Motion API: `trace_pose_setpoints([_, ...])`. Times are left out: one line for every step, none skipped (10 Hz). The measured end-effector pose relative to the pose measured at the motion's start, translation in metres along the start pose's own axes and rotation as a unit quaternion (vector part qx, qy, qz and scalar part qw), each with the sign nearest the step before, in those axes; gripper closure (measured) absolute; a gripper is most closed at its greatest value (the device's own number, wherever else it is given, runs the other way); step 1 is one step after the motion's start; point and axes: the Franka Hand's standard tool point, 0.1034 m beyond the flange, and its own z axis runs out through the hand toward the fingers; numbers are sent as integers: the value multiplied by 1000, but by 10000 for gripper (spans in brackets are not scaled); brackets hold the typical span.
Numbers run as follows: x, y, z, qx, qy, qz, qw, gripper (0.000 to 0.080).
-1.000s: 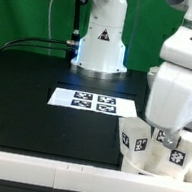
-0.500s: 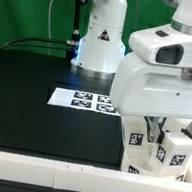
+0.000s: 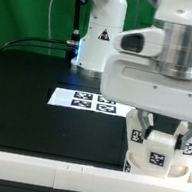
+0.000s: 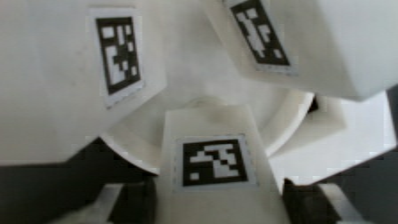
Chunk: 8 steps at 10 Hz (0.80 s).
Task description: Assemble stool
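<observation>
You have the gripper [image 3: 161, 141] closed narrowly on a tagged leg [image 4: 221, 160], which stands upright between the fingers [image 4: 114, 196], apparently so it can be seated in the stool seat [image 4: 143, 140] directly beyond them. Two more legs [image 4: 121, 50] stand on that seat. Farther off, the marker board [image 3: 83, 99] lies flat on the table [image 3: 25, 82].

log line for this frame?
task: assemble stool | gripper: shut on leg | leg over seat | two legs already standing on seat
</observation>
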Motion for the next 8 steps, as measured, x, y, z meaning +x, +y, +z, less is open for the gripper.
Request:
trace_pose_setpoints([0,2,0,0,-1,42,999,465])
trace_pose_setpoints([-1,3,0,-3,1,80,997,465])
trace_pose_setpoints([-1,4,0,-4,2,109,994,465])
trace_pose_setpoints([0,6,0,-6,3,143,990,465])
trace_pose_setpoints([0,8,0,-8,2,164,986,465])
trace_pose_setpoints([0,8,0,-8,3,160,987,465])
trace_pose_setpoints([0,7,0,-7,3,160,987,288])
trace_pose_setpoints([3,5,-10,-1,6,154,988,187])
